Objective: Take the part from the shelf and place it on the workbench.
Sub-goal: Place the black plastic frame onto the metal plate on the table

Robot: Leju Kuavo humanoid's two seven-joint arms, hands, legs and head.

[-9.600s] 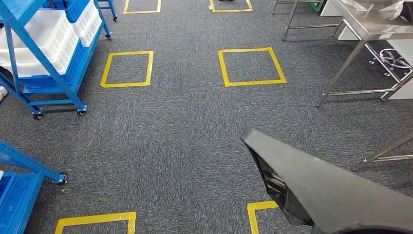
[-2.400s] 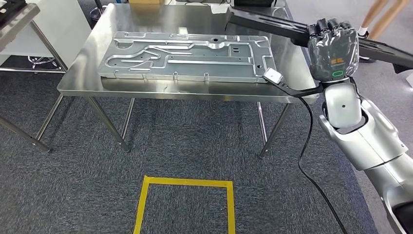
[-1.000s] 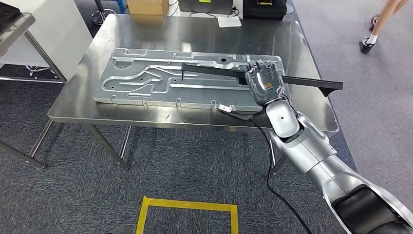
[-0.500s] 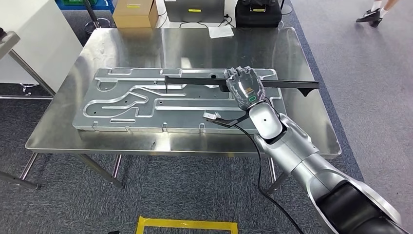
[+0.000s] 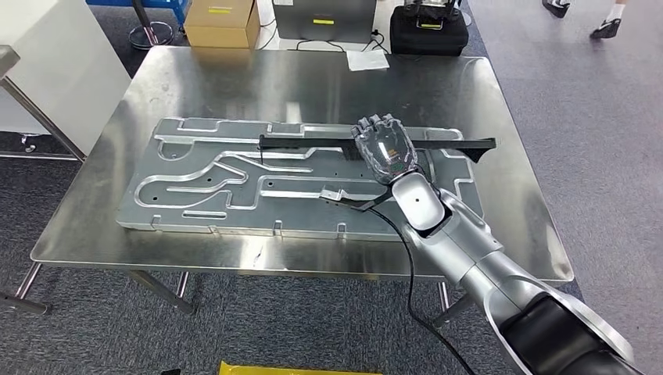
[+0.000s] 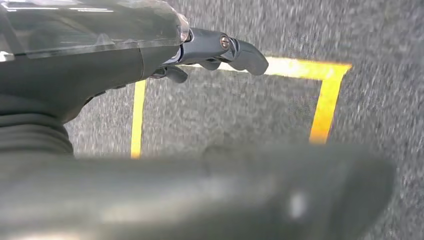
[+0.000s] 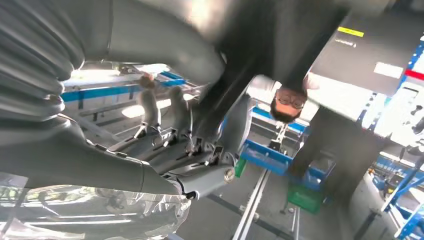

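Note:
A long black part [image 5: 305,142] stretches across the head view, level over the large grey metal plate [image 5: 203,183] on the steel workbench [image 5: 313,78]. My right hand [image 5: 383,150] opens at the part near its middle, letting go of it; I cannot tell whether the part touches the plate. In the right wrist view the same hand [image 7: 165,145] opens its fingers round the dark part [image 7: 280,55]. My left hand [image 6: 150,50] hangs over the carpet and holds nothing, its fingers [image 6: 235,50] stretched out.
A cardboard box [image 5: 223,19] and a black bag [image 5: 428,31] lie beyond the table's far edge, and a sheet of paper on the table near that edge. A person's feet [image 5: 610,27] are at the far right. A black cable [image 5: 406,266] hangs from my right wrist. A yellow tape square [image 6: 325,105] marks the carpet.
The camera has come closer to the workbench, so the whole scene has shifted. My right hand has carried the part from the carpeted aisle to over the plate.

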